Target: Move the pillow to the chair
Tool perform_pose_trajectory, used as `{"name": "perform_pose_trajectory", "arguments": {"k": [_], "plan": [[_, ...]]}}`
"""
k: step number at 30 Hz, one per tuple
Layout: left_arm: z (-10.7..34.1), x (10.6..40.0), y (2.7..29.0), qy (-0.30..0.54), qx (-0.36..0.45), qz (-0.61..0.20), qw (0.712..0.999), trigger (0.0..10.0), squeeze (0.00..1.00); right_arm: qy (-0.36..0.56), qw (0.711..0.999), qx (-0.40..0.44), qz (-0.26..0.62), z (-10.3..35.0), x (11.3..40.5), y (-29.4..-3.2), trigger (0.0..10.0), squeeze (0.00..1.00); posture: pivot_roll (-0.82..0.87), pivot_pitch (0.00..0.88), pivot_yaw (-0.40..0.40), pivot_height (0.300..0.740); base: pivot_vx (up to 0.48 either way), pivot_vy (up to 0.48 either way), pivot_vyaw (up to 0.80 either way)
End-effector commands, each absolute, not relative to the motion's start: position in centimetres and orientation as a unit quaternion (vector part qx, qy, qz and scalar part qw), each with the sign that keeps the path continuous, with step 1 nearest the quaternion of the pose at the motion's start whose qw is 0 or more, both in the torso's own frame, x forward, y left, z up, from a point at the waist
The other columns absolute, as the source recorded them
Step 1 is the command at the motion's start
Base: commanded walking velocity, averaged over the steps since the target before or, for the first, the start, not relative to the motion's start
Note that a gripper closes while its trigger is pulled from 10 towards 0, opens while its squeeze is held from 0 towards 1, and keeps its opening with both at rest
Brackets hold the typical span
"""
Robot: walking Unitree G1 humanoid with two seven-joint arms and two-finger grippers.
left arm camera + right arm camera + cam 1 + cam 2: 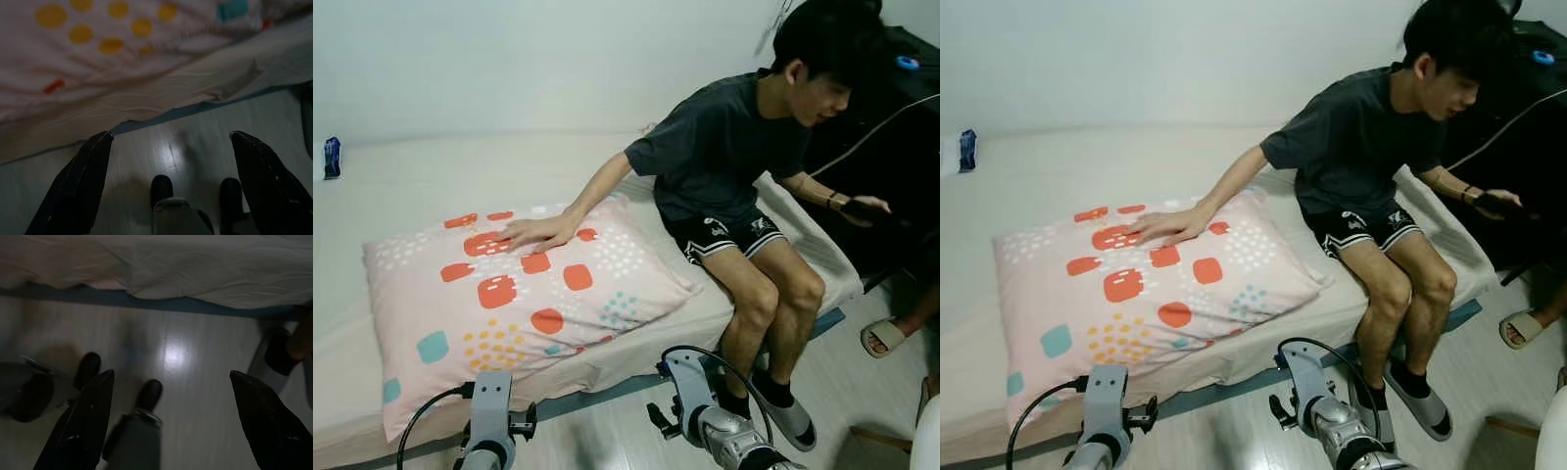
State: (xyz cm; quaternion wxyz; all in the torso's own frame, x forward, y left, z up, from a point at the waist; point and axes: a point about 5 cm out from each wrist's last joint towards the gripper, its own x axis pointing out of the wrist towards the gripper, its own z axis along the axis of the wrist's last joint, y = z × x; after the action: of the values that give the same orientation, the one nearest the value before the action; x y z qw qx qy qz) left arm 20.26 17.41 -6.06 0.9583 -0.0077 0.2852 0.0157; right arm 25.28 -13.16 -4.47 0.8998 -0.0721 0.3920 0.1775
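Both arms at the bed edge, left gripper (pixel 168 183) and right gripper (pixel 168 418) spread wide and empty over the floor (pixel 195 382); pillow (pixel 509 304) lies on the bed (pixel 411 186), pinned under the seated person's hand (pixel 536 232), so no grasp yet.

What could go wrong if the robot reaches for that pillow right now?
A person's hand lies flat on the pillow, so a pull could drag against it, or an end effector could bump the arm. The pillow is wide and soft, and both end effectors, left and right, hang above bed height with fingers open; gripping one edge might let it sag or slip. The person's legs are close to the right arm.
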Motion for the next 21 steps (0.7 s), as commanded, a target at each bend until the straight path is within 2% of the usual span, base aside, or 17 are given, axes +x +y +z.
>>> {"name": "perform_pose_trajectory", "arguments": {"k": [1, 4, 8, 11, 21], "plan": [[-6.5, 19.7, 16.8, 0.301, -0.01, 0.011, 0.953, 10.0, 0.0, 0.411, 0.892, -0.077, 0.17, -5.2, 24.4, -13.9, 10.0, 0.0, 0.07, 0.103, -0.126, 0.74, 0.0, 0.0, -0.74], [-6.5, 19.7, 17.0, 0.3, -0.004, 0.014, 0.954, 10.0, 0.0, 0.406, 0.896, -0.071, 0.165, -5.1, 24.5, -13.8, 10.0, 0.0, 0.07, 0.103, -0.124, 0.74, 0.0, 0.0, -0.73], [-6.5, 19.6, 17.2, 0.3, 0.002, 0.019, 0.954, 10.0, 0.0, 0.387, 0.904, -0.037, 0.176, -4.8, 24.6, -13.5, 10.0, 0.0, 0.07, 0.106, -0.124, 0.74, 0.0, 0.0, 0.0], [-6.5, 19.6, 17.3, 0.3, 0.003, 0.021, 0.954, 10.0, 0.0, 0.387, 0.901, -0.055, 0.189, -4.9, 24.5, -13.5, 10.0, 0.0, 0.07, 0.106, -0.124, 0.74, 0.0, 0.0, 0.0], [-5.5, 20.7, 17.2, 0.261, 0.065, 0.011, 0.963, 10.0, 0.0, 0.384, 0.897, -0.055, 0.213, -4.9, 24.4, -12.9, 10.0, 0.0, 0.07, 0.11, -0.118, 0.74, 0.0, 0.0, 0.8]]}}
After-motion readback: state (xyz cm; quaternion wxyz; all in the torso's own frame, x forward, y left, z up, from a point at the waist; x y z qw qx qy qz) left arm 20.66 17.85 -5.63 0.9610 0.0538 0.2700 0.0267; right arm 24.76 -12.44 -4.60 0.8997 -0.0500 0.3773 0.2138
